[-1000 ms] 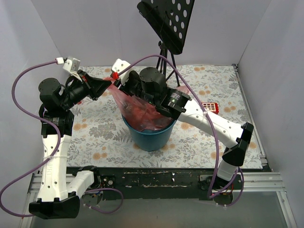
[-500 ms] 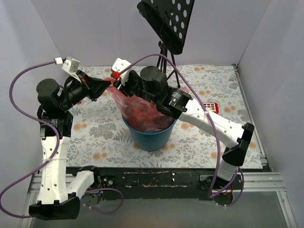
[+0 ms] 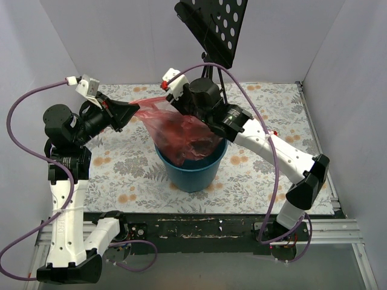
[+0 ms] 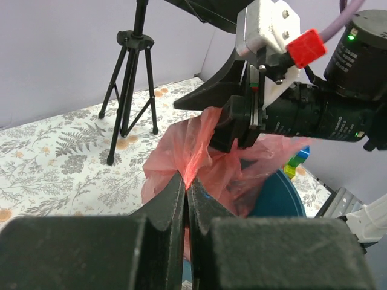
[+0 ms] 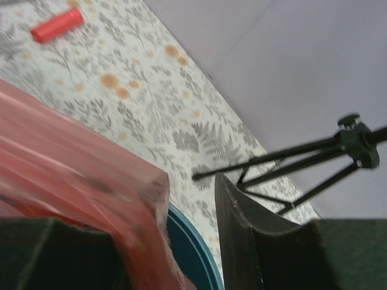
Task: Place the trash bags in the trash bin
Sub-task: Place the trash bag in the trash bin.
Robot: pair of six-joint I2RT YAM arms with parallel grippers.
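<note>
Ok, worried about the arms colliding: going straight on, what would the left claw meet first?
Beyond the translucent red plastic film bag it pinches, the left claw would likely meet the right arm's black wrist, though depth is unclear.

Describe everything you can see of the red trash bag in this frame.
The trash bag is thin, crinkly, translucent red film. Its lower part sits inside the teal trash bin. Its upper part rises above the rim and is drawn out leftward into a taut point, pinched between the shut fingers of the left gripper. On its far side, the film lies against one finger of the open right gripper.
</note>
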